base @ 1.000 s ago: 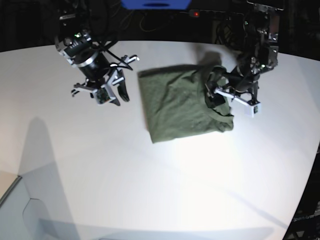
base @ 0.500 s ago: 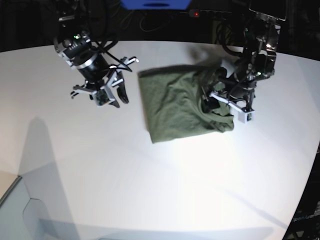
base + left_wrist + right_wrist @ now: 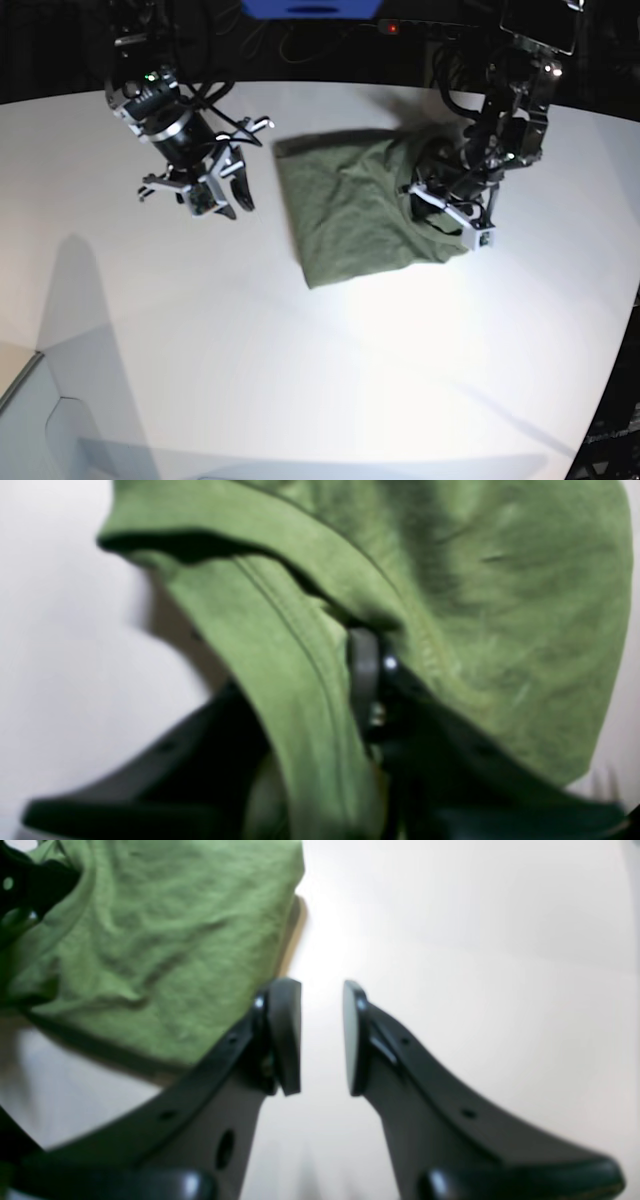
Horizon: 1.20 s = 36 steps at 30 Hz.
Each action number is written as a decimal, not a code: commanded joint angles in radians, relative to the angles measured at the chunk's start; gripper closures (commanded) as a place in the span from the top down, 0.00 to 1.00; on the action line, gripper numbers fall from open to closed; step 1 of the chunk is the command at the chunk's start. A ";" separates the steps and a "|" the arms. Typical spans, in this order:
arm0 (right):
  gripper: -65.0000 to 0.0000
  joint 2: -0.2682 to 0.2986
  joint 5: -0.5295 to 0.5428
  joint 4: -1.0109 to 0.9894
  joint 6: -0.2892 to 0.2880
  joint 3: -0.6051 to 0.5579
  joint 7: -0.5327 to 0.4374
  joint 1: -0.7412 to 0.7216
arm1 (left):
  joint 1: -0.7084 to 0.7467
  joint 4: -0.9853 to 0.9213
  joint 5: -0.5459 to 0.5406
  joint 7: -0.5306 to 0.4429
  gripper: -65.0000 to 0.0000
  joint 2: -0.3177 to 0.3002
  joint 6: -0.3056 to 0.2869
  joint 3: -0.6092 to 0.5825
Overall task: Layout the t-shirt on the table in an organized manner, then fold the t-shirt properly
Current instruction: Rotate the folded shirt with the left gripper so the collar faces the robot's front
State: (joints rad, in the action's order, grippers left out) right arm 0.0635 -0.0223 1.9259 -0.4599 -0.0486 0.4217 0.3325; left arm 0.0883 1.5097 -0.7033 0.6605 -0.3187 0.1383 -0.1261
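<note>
The olive-green t-shirt lies folded into a rough rectangle on the white table, bunched at its right edge. There my left gripper is shut on a fold of the hem. In the left wrist view the cloth runs down between the fingers, against a grey pad. My right gripper hovers over bare table left of the shirt. In the right wrist view it is open with nothing between the pads, and the shirt lies up to its left.
A blue object and dark cables sit beyond the table's far edge. A pale box corner shows at the bottom left. The table's curved edge falls away on the right.
My left gripper has moved in over the shirt's right edge and closed from wide open onto the cloth. The right arm has barely moved.
</note>
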 commanded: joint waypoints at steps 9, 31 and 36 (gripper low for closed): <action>0.20 0.000 0.012 0.017 -0.006 0.048 -0.027 -0.005 | -0.121 -0.103 0.012 0.011 0.00 -0.046 -0.026 -0.020; 0.20 -0.004 0.012 0.019 -0.006 0.269 -0.027 0.029 | -0.486 -0.143 1.039 -0.003 0.00 0.135 -0.696 -0.519; 0.20 -0.006 0.014 0.019 -0.006 0.307 -0.027 0.055 | -0.540 -0.263 1.192 -0.005 0.00 0.254 -0.800 -0.521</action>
State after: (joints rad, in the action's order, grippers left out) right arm 0.0525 -0.0204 1.9263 -0.4637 0.2558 0.4183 0.3878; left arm -0.4267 1.2285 0.4885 0.6662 -0.0700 -0.6636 -0.6506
